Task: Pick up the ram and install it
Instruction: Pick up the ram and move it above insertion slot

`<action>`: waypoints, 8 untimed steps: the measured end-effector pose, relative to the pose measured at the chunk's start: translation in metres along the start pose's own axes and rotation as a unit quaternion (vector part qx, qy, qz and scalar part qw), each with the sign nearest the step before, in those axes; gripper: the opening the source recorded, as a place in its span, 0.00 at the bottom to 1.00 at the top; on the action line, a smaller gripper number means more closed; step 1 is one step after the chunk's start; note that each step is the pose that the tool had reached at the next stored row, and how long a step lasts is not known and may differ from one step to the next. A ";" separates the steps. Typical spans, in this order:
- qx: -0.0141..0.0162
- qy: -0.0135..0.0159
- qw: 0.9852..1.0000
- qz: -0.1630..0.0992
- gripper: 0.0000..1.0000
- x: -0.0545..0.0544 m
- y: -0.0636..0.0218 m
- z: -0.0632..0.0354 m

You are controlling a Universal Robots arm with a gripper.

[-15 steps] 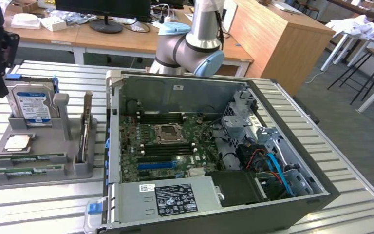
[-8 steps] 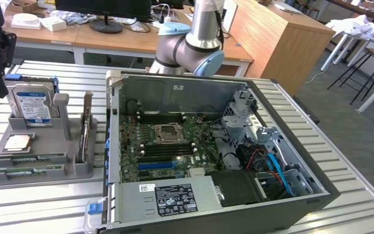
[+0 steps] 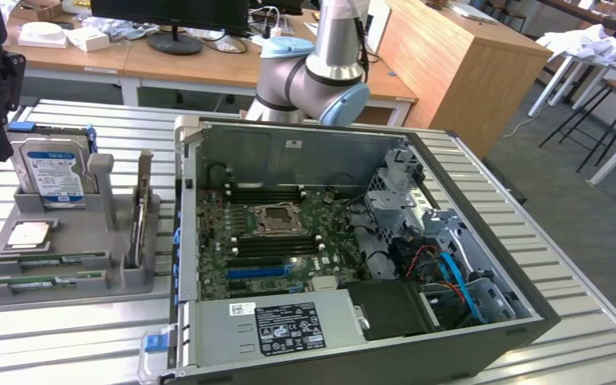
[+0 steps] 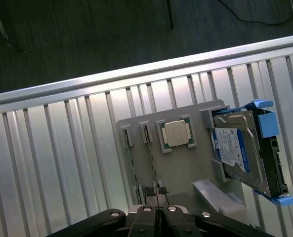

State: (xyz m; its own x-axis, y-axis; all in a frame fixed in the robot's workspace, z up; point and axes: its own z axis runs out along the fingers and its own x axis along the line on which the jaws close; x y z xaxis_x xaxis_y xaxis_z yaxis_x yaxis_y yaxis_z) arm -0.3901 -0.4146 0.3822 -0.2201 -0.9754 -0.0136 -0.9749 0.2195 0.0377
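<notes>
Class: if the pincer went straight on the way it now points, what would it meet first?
Probably the ram stick lying in the grey tray, or the tray right beside it; depth is unclear.

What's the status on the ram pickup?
End effector shut, empty, above grey plastic parts tray. Thin green circuit-board ram stick lies in tray, untouched. Second green stick alongside; path unobstructed.

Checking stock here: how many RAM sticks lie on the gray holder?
2, side by side in the gray holder: one stick beside the processor, the other stick at the holder's edge.
</notes>
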 end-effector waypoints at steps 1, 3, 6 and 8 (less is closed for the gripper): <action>0.000 0.000 1.000 -0.001 0.10 0.000 0.0000 0.0000; 0.000 0.000 1.000 -0.005 0.10 0.000 0.0000 0.0001; 0.000 0.000 1.000 -0.009 0.10 0.000 0.0000 0.0001; 0.000 0.000 1.000 -0.009 0.10 0.000 0.0000 0.0001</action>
State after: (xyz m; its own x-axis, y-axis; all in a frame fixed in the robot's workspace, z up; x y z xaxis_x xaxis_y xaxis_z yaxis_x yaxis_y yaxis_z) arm -0.3901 -0.4145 0.3821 -0.2021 -0.9793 -0.0135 -0.9788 0.2015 0.0378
